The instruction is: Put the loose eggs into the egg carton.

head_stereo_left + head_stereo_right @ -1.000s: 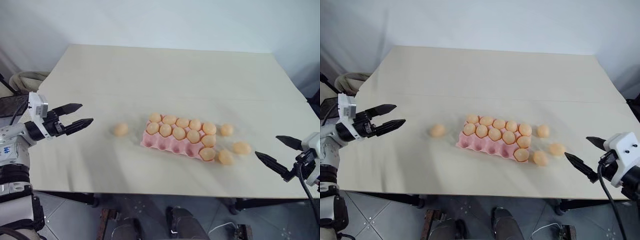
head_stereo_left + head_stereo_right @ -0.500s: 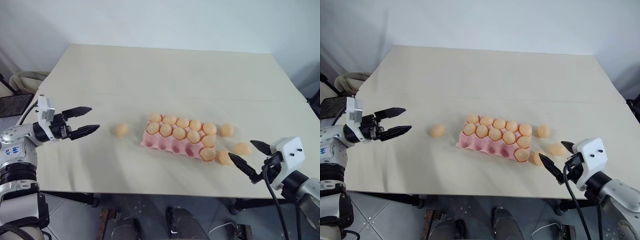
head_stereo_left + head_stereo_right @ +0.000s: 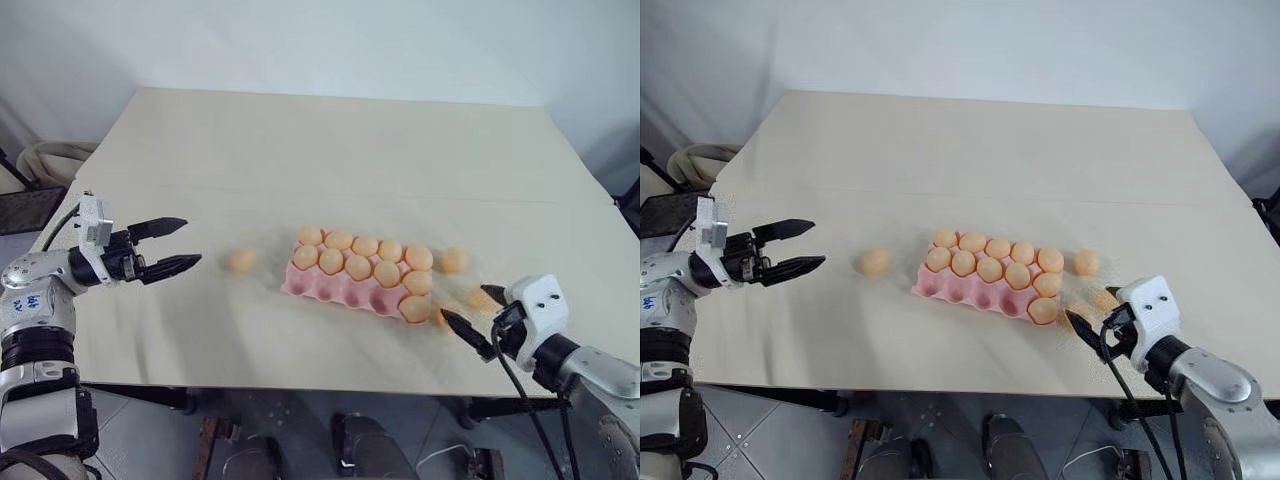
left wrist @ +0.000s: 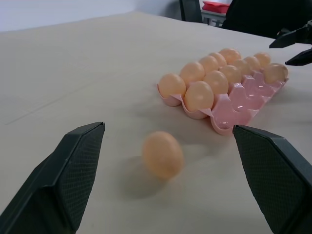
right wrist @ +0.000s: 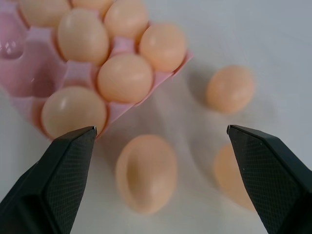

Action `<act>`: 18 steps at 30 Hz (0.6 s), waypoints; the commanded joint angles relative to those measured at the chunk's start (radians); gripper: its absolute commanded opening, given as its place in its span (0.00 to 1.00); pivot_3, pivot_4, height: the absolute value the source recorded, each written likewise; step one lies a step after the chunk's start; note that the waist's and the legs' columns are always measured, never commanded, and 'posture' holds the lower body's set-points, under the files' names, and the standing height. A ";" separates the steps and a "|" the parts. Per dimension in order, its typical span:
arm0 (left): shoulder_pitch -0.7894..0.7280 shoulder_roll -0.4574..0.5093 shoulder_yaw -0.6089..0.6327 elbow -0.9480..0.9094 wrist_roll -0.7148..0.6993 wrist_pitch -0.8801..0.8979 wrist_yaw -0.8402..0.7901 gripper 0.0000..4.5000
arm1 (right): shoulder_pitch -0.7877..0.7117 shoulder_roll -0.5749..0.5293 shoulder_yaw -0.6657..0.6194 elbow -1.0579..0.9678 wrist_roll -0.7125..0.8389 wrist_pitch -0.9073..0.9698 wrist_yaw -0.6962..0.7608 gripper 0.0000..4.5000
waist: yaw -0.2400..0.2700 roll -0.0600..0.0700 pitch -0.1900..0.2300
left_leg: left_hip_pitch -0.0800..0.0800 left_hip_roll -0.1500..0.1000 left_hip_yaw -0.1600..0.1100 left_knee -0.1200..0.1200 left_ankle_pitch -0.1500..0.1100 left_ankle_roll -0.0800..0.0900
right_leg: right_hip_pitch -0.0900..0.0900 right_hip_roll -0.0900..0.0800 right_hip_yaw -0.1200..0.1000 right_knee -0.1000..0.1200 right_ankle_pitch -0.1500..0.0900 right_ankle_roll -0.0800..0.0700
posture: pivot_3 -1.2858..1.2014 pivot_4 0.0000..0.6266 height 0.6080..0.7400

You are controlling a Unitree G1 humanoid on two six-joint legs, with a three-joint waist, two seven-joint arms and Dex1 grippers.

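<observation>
Your right gripper (image 5: 158,146) hangs wide open and empty over three eggs (image 5: 146,173) right of the carton (image 3: 335,287); the left gripper (image 3: 170,246), equally open and empty, faces the fourth egg (image 3: 241,260). Next, lower and close on the nearest egg.

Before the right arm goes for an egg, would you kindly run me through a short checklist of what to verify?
1. Right pincer open: ok, its two fingers stand wide apart.
2. Target lined up: ok, a loose egg lies on the table between the fingers in the right wrist view, not yet touched.
3. Room around the target: not ok, the egg carton and another loose egg lie close by, so a finger may nudge them.
4. Free cups in the carton: ok, its near row has empty cups.
5. Left pincer out of the way: ok, open, hovering near the lone egg left of the carton.
</observation>
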 commanded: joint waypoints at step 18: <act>0.061 0.007 0.047 -0.123 -0.045 0.028 0.038 1.00 | -0.062 -0.018 0.105 0.152 -0.111 -0.052 0.037 0.63 | -0.002 0.000 0.000 | 0.000 0.000 0.000 0.000 0.000 -0.001 | 0.000 0.000 0.000 0.000 0.000 0.000 | 0.52 0.24 1.00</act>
